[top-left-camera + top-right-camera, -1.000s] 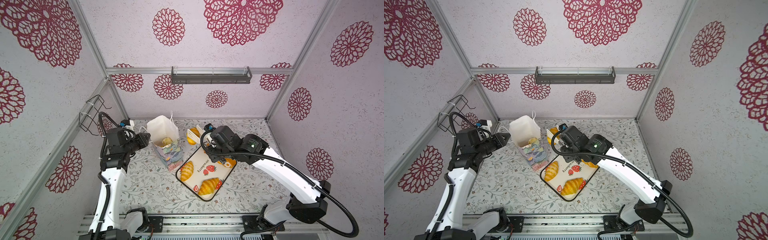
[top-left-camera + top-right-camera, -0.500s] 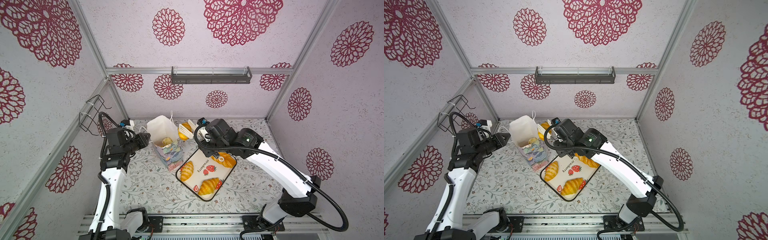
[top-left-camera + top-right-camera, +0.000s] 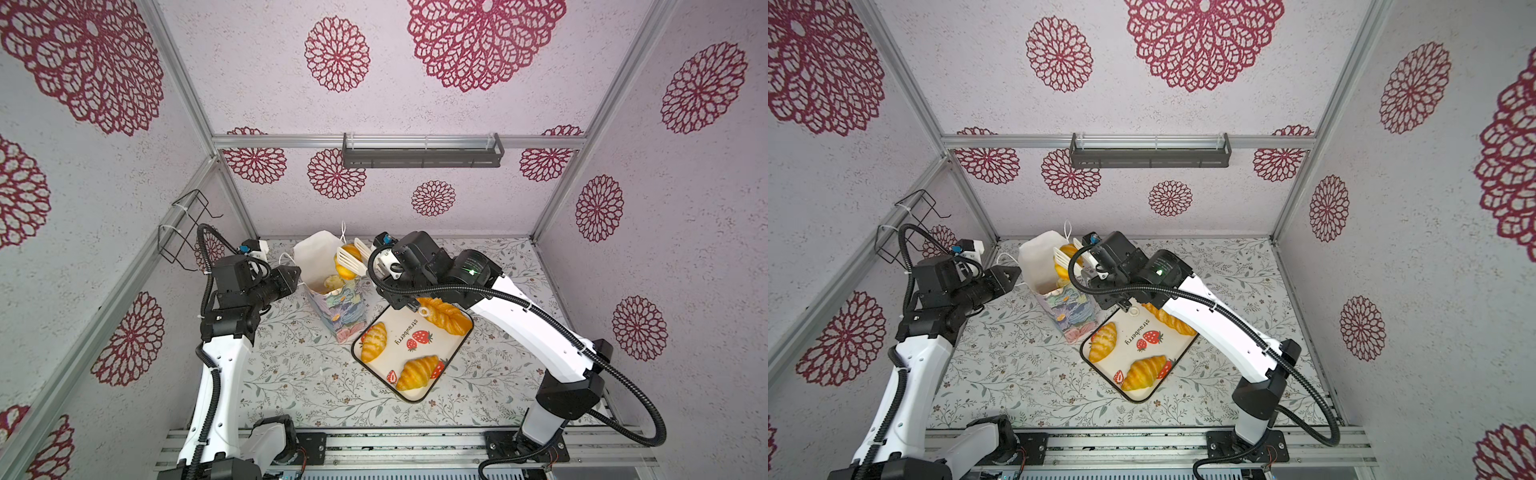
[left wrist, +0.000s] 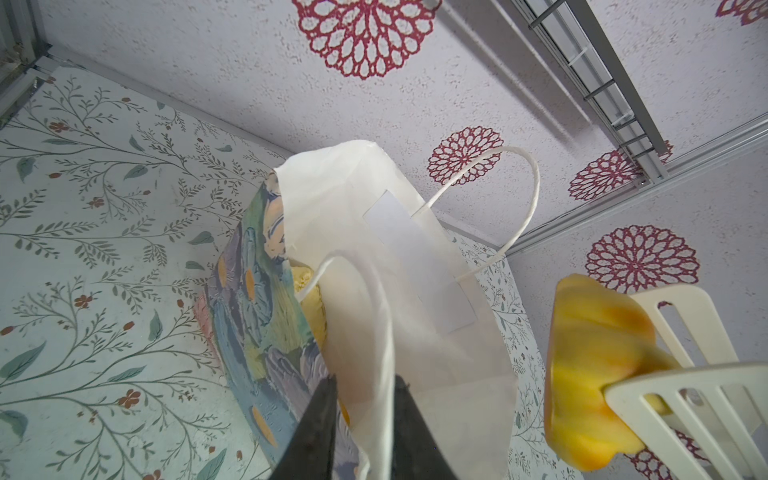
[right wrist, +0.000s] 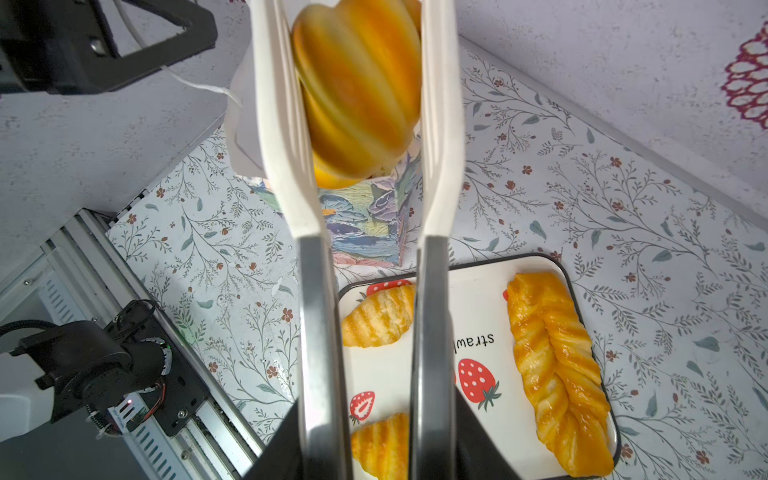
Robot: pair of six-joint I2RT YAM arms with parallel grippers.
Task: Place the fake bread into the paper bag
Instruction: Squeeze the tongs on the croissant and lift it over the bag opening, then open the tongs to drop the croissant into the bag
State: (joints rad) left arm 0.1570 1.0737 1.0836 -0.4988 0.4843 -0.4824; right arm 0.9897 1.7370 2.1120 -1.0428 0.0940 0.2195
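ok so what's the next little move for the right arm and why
Probably shift the tongs toward the left arm before releasing: the bun they pinch hangs at the paper bag's rim, not above its middle, and the left gripper holds the cord handle, with the mouth open.

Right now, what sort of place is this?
Probably a robot test booth, staged as a small bakery: an aluminium-framed enclosure papered with crimson flower medallions, two white robot arms mounted on a front rail, and a strawberry-print tray of glossy toy pastries.
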